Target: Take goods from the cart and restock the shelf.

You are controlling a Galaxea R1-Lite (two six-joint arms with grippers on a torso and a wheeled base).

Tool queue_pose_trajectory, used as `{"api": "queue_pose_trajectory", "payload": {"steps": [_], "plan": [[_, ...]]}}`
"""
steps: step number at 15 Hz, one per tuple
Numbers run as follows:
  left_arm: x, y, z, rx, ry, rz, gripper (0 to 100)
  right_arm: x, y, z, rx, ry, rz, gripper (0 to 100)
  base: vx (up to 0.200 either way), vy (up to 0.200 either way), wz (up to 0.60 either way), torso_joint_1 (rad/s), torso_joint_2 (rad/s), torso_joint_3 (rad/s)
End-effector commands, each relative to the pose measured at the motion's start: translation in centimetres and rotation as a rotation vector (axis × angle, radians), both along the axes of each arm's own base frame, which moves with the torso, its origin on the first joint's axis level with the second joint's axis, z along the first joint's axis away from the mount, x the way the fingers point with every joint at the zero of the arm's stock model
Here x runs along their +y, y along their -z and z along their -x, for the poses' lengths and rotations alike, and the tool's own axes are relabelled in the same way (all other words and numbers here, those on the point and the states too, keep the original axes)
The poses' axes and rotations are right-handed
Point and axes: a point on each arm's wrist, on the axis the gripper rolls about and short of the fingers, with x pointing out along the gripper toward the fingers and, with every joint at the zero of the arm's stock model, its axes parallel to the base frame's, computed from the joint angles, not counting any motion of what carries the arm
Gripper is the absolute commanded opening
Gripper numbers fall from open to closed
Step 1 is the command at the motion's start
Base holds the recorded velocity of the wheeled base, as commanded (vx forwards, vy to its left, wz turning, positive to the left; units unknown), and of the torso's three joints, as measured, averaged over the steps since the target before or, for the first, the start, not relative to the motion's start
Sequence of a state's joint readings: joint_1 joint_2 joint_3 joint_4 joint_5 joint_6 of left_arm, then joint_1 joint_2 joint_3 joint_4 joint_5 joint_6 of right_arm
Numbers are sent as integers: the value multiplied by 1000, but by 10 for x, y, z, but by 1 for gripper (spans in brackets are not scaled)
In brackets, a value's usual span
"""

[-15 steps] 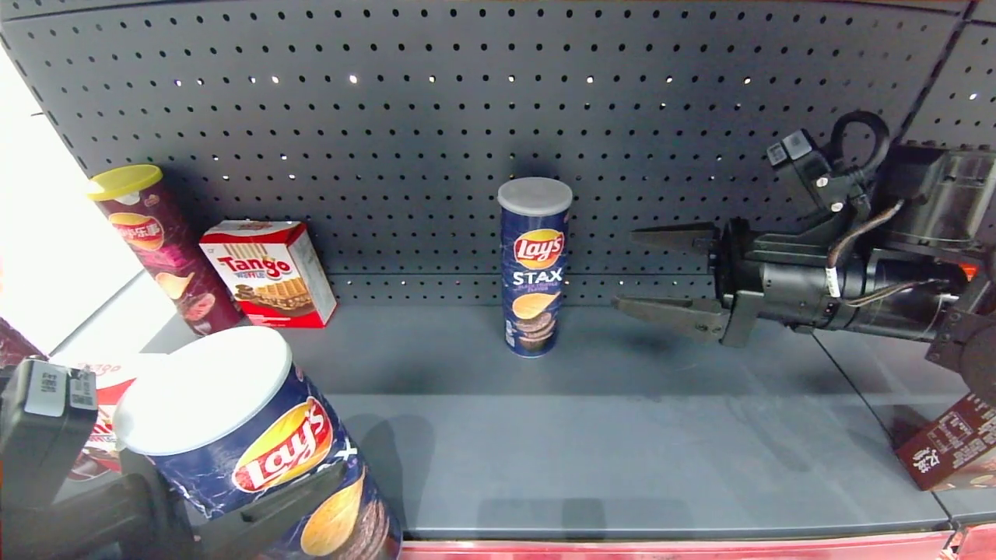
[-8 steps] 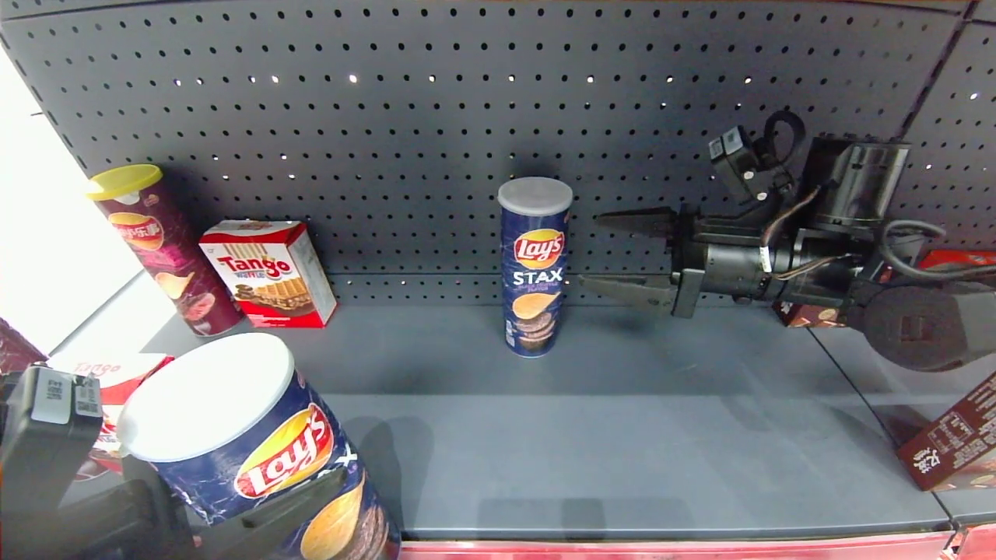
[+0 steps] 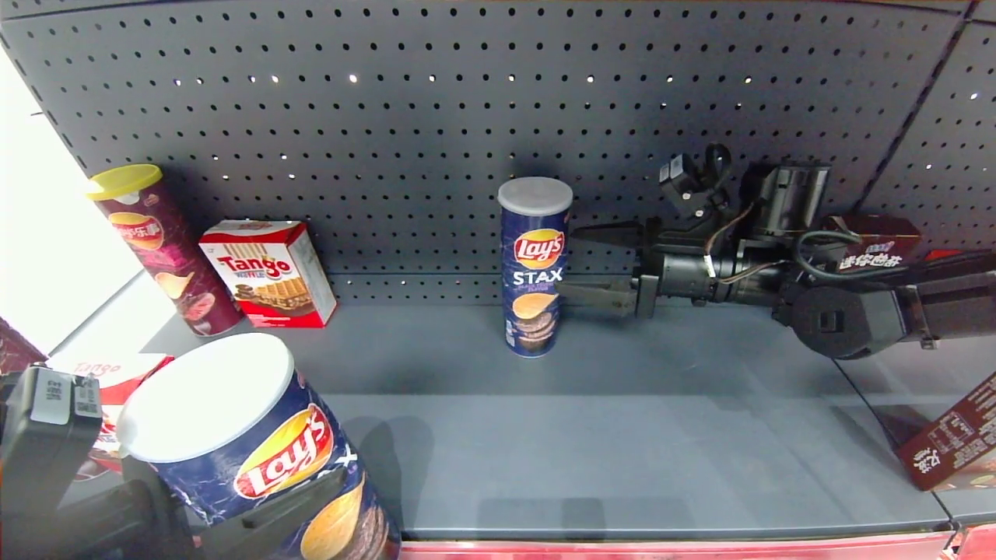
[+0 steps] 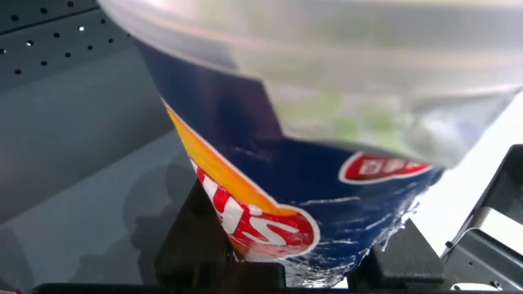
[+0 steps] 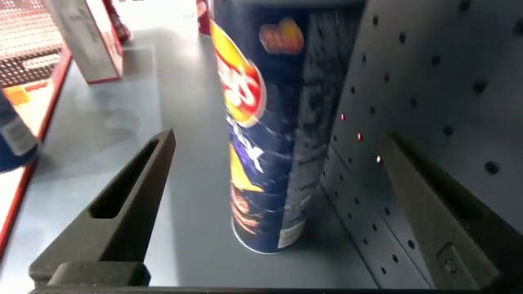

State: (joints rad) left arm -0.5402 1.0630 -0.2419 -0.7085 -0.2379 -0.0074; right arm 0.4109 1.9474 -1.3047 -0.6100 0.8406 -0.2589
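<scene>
The right tool (image 3: 566, 260) (image 5: 278, 143) is spread wide, with its fingertips just at the right side of the standing blue chip can (image 3: 534, 264) (image 5: 261, 122). The can lines up between the fingers, and gaps show on both sides. This can stands upright near the pegboard back wall (image 3: 436, 117), and one finger runs close along that wall. A brown box (image 3: 875, 241) sits behind the right arm.

The left tool (image 3: 233, 498) (image 4: 294, 253) pinches a second blue chip can (image 3: 233, 435), tilted, at the shelf's front left. A maroon can with a yellow lid (image 3: 159, 245) and a wafer box (image 3: 268, 272) stand just beside each other at the back left.

The shelf (image 3: 638, 435) lies bare between the standing can and its red front edge (image 3: 669, 547). A dark box (image 3: 953, 443) sits at the front right.
</scene>
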Motion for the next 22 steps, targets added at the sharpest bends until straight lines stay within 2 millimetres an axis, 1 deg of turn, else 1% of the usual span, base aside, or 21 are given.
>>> {"api": "queue_pose_trajectory", "payload": {"steps": [1,5,9,12,14,18,22], "plan": [[0,2,0,6,-2,-3,0,5,13,-11,22,0,10,100,0,0,0,0,0,0],[1,2,0,7,-6,-5,0,13,22,-26,8,-7,7,100,0,0,0,0,0,0],[1,2,0,21,-9,10,0,19,35,-34,12,-13,9,100,0,0,0,0,0,0],[1,3,0,24,-9,8,0,22,41,-36,23,-19,14,100,0,0,0,0,0,0],[0,2,0,23,-9,9,0,28,42,-36,21,-30,13,100,0,0,0,0,0,0],[0,-1,-1,11,-9,16,0,42,46,-44,12,-51,7,100,0,0,0,0,0,0],[-1,-5,-2,-1,-9,23,0,47,47,-48,6,-57,2,100,0,0,0,0,0,0]]}}
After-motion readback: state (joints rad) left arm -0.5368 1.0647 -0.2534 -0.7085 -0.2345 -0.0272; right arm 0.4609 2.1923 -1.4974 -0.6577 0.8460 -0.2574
